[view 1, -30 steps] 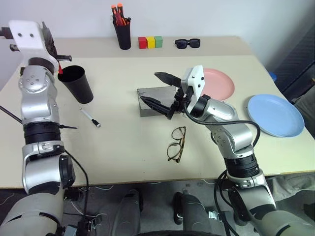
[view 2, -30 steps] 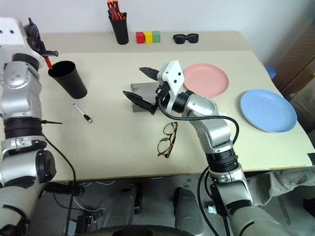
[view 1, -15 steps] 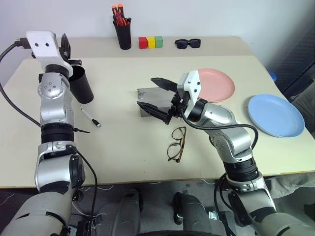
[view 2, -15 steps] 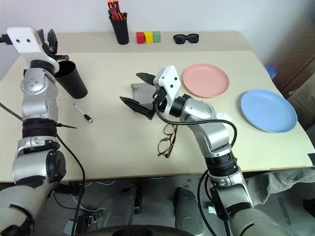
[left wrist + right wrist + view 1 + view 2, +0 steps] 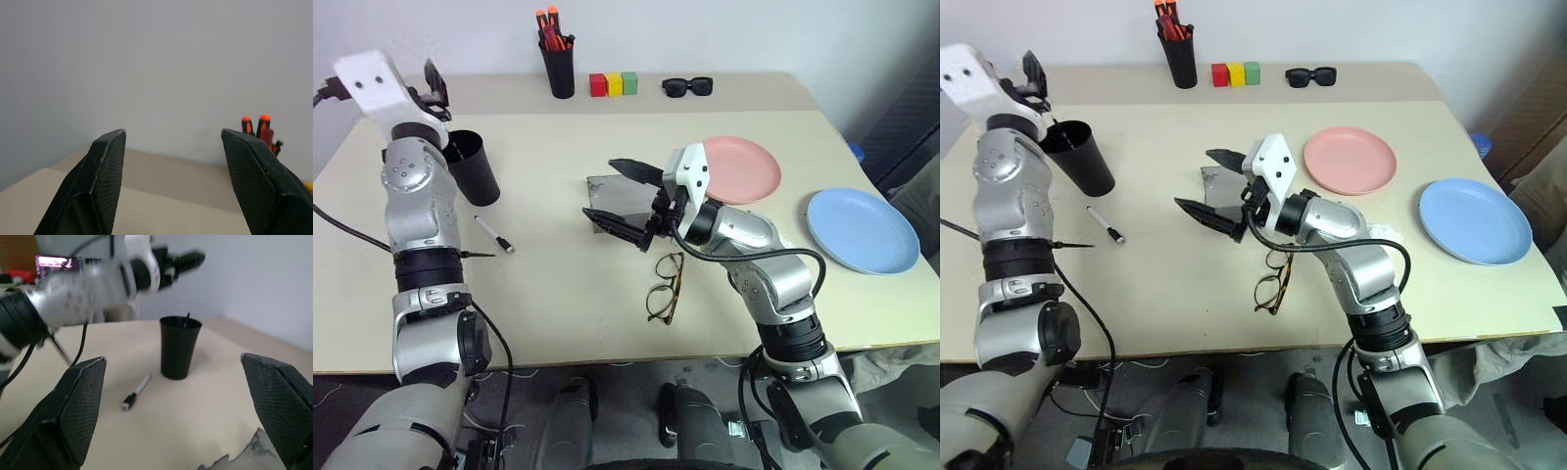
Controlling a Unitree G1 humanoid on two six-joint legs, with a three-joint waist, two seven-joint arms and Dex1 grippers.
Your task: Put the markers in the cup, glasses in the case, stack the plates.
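Note:
The black cup stands at the table's left, and a slim dark end sticks up from its rim. Just above and behind it my left gripper is open, with nothing between its fingers. The white marker with a black cap lies on the table in front of the cup. At mid-table my right gripper hangs open over the grey case. The glasses lie just in front of that arm. The pink plate and the blue plate lie apart on the right.
Along the back edge stand a black pen holder with orange-capped markers, three coloured blocks and black sunglasses. Bare tabletop stretches between the cup and the case, and along the front edge.
My left gripper has opened. The red marker it held over the cup has left it and gone into the cup. The right arm has stayed nearly still.

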